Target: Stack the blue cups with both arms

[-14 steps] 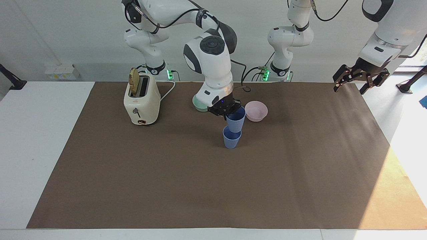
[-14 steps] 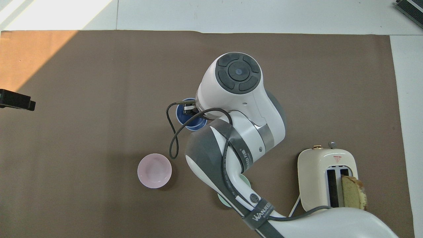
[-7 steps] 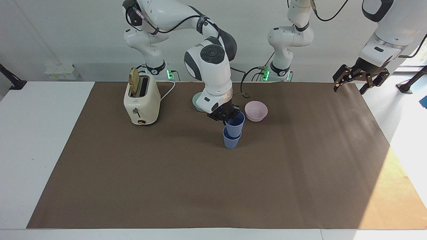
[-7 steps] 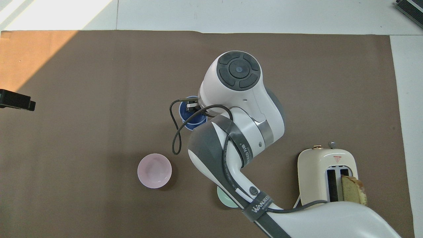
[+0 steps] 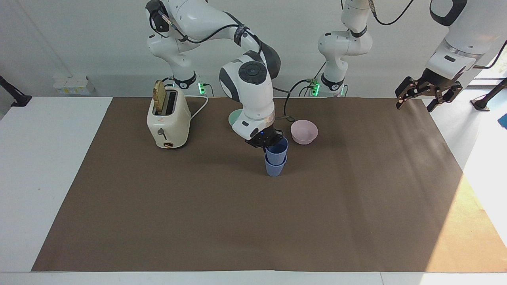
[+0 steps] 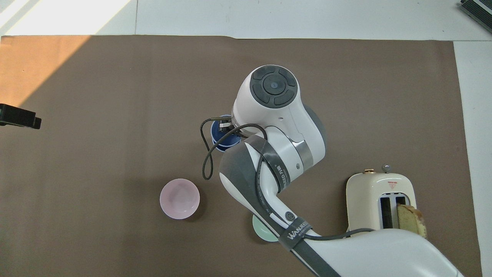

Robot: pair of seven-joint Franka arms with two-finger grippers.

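Two blue cups stand mid-table on the brown mat. The upper cup (image 5: 277, 149) sits partly down inside the lower cup (image 5: 275, 168), which rests on the mat. My right gripper (image 5: 267, 143) is shut on the upper cup's rim, on the side toward the toaster. In the overhead view the right arm covers part of the cups (image 6: 221, 139), and the right gripper (image 6: 223, 127) shows at the rim. My left gripper (image 5: 424, 97) hangs open and empty, raised over the mat's edge at the left arm's end; it waits there, and its tip shows in the overhead view (image 6: 19, 117).
A pink bowl (image 5: 304, 132) stands beside the cups, nearer to the robots. A mint-green bowl (image 5: 234, 118) is partly hidden by the right arm. A cream toaster (image 5: 168, 118) with a bread slice (image 5: 159, 97) stands toward the right arm's end.
My right gripper has lowered the upper cup deeper into the lower cup. The left arm has not moved.
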